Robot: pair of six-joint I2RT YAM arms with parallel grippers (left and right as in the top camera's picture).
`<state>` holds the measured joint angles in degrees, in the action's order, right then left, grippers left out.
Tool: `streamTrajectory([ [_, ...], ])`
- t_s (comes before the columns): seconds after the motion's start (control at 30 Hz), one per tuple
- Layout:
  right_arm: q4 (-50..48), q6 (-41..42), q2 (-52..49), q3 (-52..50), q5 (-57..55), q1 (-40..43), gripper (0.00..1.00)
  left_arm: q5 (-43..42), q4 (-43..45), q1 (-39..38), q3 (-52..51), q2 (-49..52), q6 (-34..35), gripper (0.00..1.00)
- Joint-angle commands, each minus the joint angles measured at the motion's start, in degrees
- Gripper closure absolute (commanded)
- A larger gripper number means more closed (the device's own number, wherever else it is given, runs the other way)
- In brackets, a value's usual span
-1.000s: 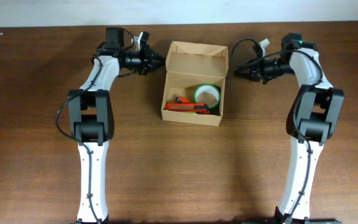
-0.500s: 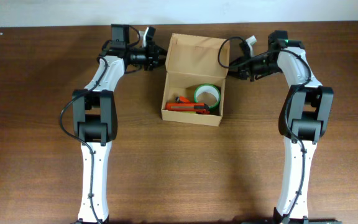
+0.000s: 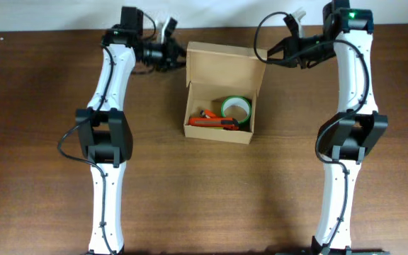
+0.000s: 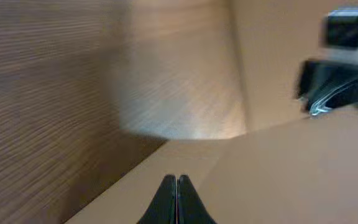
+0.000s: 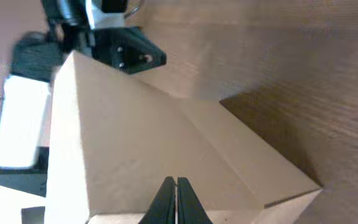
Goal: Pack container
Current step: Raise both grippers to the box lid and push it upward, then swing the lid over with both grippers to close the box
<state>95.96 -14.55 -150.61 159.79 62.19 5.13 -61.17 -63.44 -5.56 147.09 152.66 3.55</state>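
The container [image 3: 222,136] is a light-brown cardboard box at the table's middle back, its flap lid [image 3: 225,65] raised behind the uncovered opening. Inside lie a green tape roll [image 3: 236,108] and an orange utility knife [image 3: 211,122]. My left gripper [image 3: 183,57] is shut and empty at the lid's left back corner, its tips against the cardboard [image 4: 176,186]. My right gripper [image 3: 266,57] is shut and empty at the lid's right back corner, its tips on the flap [image 5: 175,186]. The lid shows in both wrist views [image 4: 278,174] [image 5: 142,137].
The brown wooden table [image 3: 41,142] runs around the box. A white wall edge [image 3: 62,14] lies along the back. Both arm bases stand at the front, left [image 3: 105,212] and right [image 3: 335,212].
Both grippers moved back and up behind the lid, and the flap still leaves the box uncovered. Both arms stretched toward the back.
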Motion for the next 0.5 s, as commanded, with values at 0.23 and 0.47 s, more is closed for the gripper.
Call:
streamTrajectory([
  [0.23,1.4,-3.1,5.1,2.3,-12.6,-8.2,0.96,16.0,-14.1,-4.8,1.0,-18.6,-23.2,0.98],
  [0.47,1.4,0.1,14.8,1.6,-21.2,-8.9,0.96,17.7,-19.8,-4.8,1.0,-19.3,-25.4,0.98],
])
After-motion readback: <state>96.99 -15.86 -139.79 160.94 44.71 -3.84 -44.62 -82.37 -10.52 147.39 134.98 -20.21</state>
